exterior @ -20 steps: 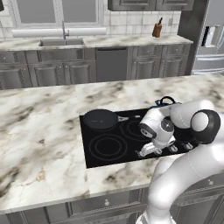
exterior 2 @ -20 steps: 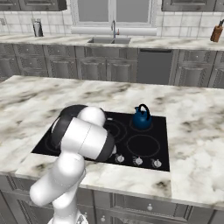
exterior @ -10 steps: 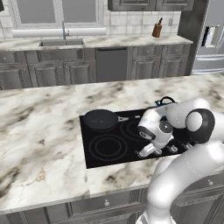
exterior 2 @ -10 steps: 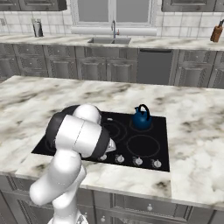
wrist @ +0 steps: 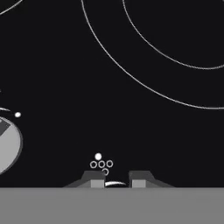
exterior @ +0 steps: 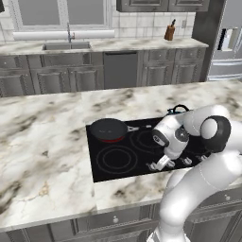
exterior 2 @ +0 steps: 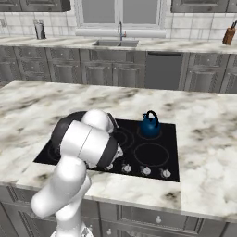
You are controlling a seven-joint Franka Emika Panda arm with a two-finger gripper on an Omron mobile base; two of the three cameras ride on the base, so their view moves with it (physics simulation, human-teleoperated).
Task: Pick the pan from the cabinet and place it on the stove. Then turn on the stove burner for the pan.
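**Hand low at the stove's knob row, pan on rear-left burner**

Hand (wrist: 114, 180): in the hand view the two dark fingertips (wrist: 93, 178) stand close together with a thin pale arc of a knob edge between them; whether they actually pinch it cannot be told. Just above the tips a small burner-position diagram (wrist: 101, 162) is printed on the black glass. A second silver knob (wrist: 8, 144) sits at the left edge of that view, and thin grey burner rings (wrist: 175, 65) curve across the top.

Left base view: the hand (exterior: 159, 164) points down at the front edge of the stove (exterior: 106, 172), at the knob row (exterior: 152, 166).

The pan (exterior: 109, 130) sits on the rear-left burner, with red showing beneath its near edge; its silver handle (exterior: 138, 127) points right. A blue kettle (exterior 2: 149, 125) stands on the rear-right burner, well apart from the pan.

Surface (exterior: 42, 142): marble-patterned island top, beige and grey veining, stove set flush into it, grey drawers below.

Room: back counter with a sink and faucet (exterior 2: 119, 34) under a window, grey cabinets, a dishwasher (exterior: 122, 70), a knife block (exterior: 169, 32), and a steel refrigerator (exterior: 226, 40) at far right.
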